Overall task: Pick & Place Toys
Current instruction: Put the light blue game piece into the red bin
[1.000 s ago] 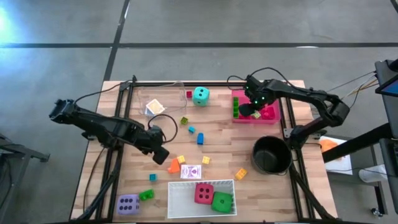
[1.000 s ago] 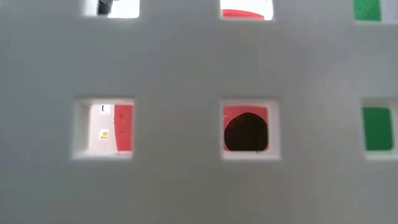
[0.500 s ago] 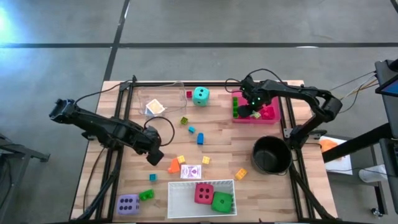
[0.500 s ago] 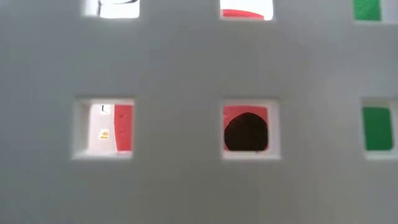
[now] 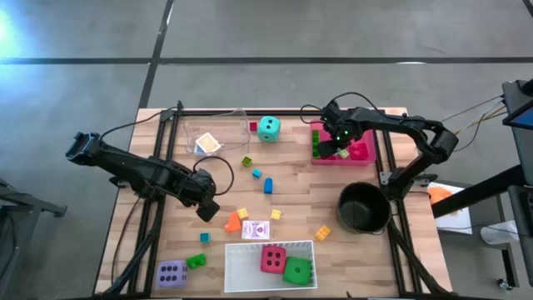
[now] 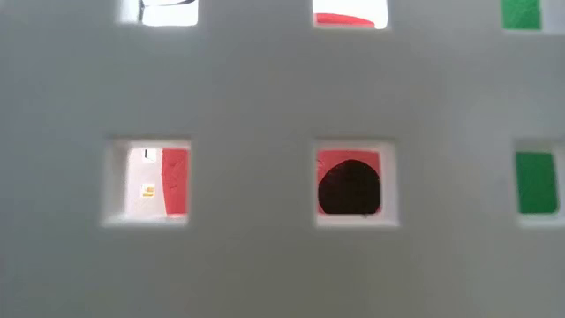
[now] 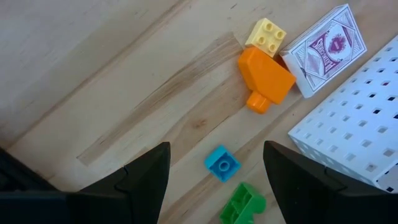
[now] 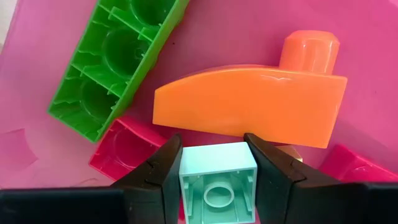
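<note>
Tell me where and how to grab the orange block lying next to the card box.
Grip the orange block across its wide wedge body, coming straight down from above. It lies flat on the wood, its small round peg is too slim to pinch, and the yellow block and card box crowd one end, so close across the free sides.

Even overhead light falling on wooden table (image 5: pixel 283 179), shadows showing soft and short. Pale glare glowing on grey floor (image 5: pixel 12 29) beyond table's far left corner. Low view showing blurred white perforated tray wall (image 6: pixel 265 106) filling whole frame, out of focus. Wrist views staying bright and crisp; gloss shining on orange block (image 8: pixel 249 109); pink tray (image 8: pixel 236 31) looking saturated. Dark fingers (image 7: pixel 146 177) appearing nearly featureless.
</note>
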`<state>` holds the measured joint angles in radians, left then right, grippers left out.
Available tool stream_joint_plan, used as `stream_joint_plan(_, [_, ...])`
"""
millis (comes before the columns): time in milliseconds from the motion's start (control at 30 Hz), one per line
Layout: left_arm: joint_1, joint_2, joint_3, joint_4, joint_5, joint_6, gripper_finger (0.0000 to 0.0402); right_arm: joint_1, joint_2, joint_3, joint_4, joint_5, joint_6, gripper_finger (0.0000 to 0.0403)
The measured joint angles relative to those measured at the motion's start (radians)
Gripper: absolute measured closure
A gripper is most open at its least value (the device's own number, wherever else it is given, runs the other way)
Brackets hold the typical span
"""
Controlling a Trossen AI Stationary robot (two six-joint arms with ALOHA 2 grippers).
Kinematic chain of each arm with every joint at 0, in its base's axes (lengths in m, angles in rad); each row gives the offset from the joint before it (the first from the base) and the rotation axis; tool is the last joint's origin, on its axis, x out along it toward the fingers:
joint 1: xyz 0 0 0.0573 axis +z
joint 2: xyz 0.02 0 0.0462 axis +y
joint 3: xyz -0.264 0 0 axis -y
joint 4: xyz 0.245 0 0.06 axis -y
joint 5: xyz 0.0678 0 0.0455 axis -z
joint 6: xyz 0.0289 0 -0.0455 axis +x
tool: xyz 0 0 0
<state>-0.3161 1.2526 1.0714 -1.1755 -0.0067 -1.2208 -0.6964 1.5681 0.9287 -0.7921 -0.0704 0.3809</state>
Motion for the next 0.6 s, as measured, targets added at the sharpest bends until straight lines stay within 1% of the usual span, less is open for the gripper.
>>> stream_joint_plan(267, [0.000,0.000,0.000,0.004,0.000,0.000,0.0143,0.003,-0.004,-0.001,-0.001,0.001,0.000,0.0269])
stream_joint_plan(600, [0.001,0.000,0.000,0.004,0.000,0.000,0.0143,0.072,-0.030,0.004,0.030,-0.014,0.003,0.0270])
